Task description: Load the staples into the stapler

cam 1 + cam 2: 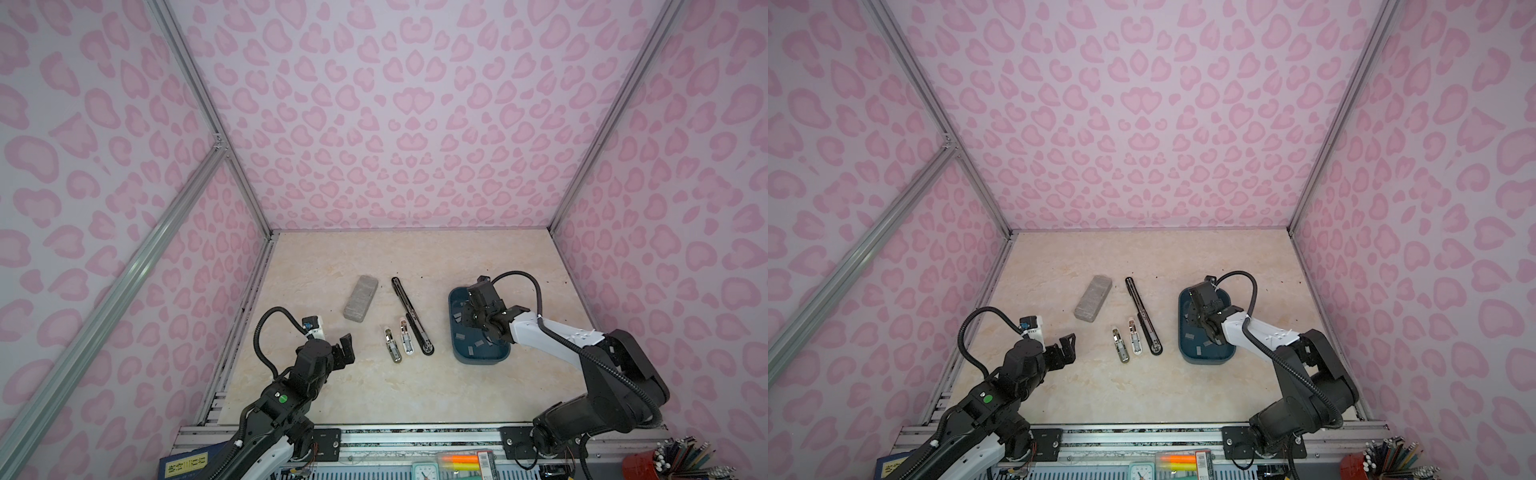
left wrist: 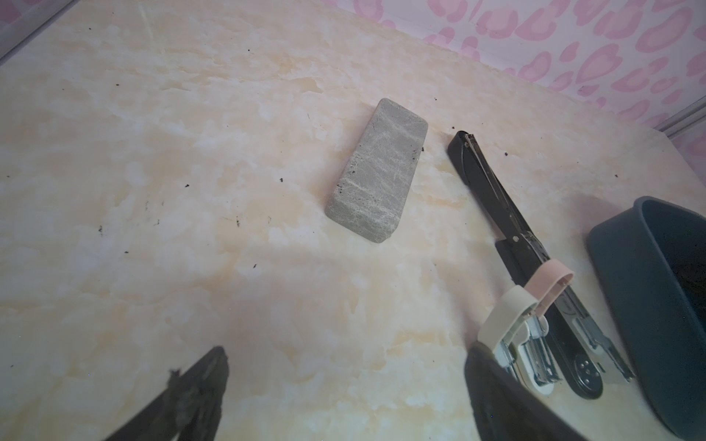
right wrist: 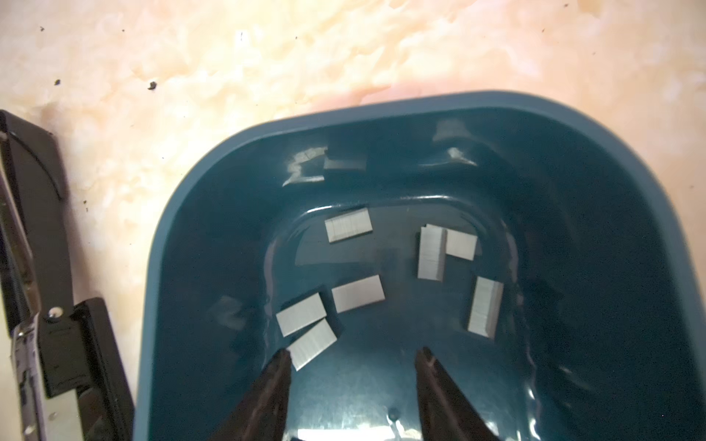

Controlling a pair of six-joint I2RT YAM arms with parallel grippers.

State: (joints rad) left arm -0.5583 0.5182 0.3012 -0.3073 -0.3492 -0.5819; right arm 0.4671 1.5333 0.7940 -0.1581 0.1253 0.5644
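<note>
The black stapler (image 1: 410, 316) (image 1: 1143, 316) lies opened out flat on the table, its magazine showing in the left wrist view (image 2: 493, 191). To its right is a dark blue tray (image 1: 478, 362) (image 3: 382, 110). Several grey staples (image 3: 358, 293) lie flat on the tray floor. My right gripper (image 3: 352, 353) (image 1: 463, 313) hangs low inside the tray, open, with bare tray floor between its fingers. One strip (image 3: 312, 343) lies against a fingertip (image 3: 282, 357). My left gripper (image 2: 348, 349) (image 1: 348, 349) hovers open over bare table, left of the stapler.
A grey speckled block (image 1: 360, 298) (image 2: 378, 172) lies left of the stapler's far end. Two small staplers, one silver (image 1: 392, 345) and one white and pink (image 1: 406, 336), lie beside the black stapler's near end. Pink patterned walls enclose the table.
</note>
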